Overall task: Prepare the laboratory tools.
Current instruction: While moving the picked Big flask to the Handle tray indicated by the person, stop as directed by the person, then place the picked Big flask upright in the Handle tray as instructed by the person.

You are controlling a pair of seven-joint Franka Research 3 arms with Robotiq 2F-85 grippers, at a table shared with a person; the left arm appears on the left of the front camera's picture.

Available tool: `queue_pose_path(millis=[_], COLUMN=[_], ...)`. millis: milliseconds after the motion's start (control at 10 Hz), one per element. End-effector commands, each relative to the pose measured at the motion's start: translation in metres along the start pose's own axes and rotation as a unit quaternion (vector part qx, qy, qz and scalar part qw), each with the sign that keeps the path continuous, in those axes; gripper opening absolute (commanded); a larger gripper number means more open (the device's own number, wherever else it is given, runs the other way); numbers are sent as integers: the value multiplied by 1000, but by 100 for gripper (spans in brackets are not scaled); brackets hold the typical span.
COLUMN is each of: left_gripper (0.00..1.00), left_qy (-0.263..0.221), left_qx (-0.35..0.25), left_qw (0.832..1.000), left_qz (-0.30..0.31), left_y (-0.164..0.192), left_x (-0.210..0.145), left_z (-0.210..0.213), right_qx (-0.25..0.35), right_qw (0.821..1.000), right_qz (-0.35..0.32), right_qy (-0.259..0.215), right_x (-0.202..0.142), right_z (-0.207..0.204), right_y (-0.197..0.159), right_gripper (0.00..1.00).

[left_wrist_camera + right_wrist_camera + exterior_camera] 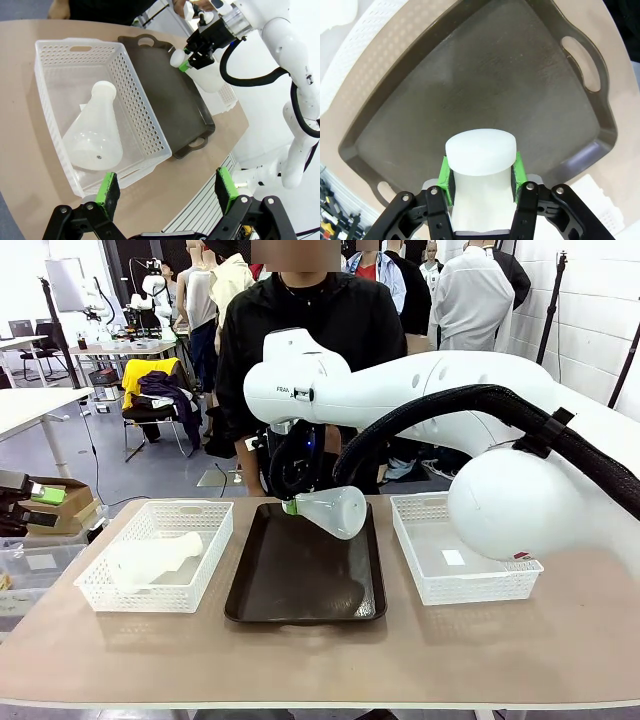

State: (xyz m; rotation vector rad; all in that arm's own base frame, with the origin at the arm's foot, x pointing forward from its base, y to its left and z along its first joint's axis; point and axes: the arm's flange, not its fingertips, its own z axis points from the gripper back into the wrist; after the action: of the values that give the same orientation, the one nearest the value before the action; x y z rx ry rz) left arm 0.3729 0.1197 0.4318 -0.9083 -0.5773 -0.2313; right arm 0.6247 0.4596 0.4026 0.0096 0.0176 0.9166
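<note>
In left basket (216,540), flask (155,558) lying on its side; left claw (166,187) released, jaws wide, above bench (320,660) edge near it; at centre, right claw (482,172) clenched on neck of second flask (335,510), held tilted over dark tray (300,585).

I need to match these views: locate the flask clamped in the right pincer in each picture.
Front view: flask at centre, tilted, above the tray's far end.
Left wrist view: upper right, just off the tray's edge.
Right wrist view: bottom centre, neck rim nearest.
Shared landmark: dark brown tray.
</note>
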Motion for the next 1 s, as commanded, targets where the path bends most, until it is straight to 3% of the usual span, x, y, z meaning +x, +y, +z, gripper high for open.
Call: queue_pose_path(millis=[0,900], left_gripper=[100,100], left_qy=[-7,-7], left_qx=[-5,-5], left_qw=[1000,1000], left_qz=[-2,-2], left_y=[1,1], left_x=[0,0], left_z=[2,2], right_qx=[0,0], right_qw=[1000,1000], right_qz=[0,0], right_qy=[-1,-1], right_x=[0,0], right_z=[1,1], right_y=[0,0], right_gripper=[0,0])
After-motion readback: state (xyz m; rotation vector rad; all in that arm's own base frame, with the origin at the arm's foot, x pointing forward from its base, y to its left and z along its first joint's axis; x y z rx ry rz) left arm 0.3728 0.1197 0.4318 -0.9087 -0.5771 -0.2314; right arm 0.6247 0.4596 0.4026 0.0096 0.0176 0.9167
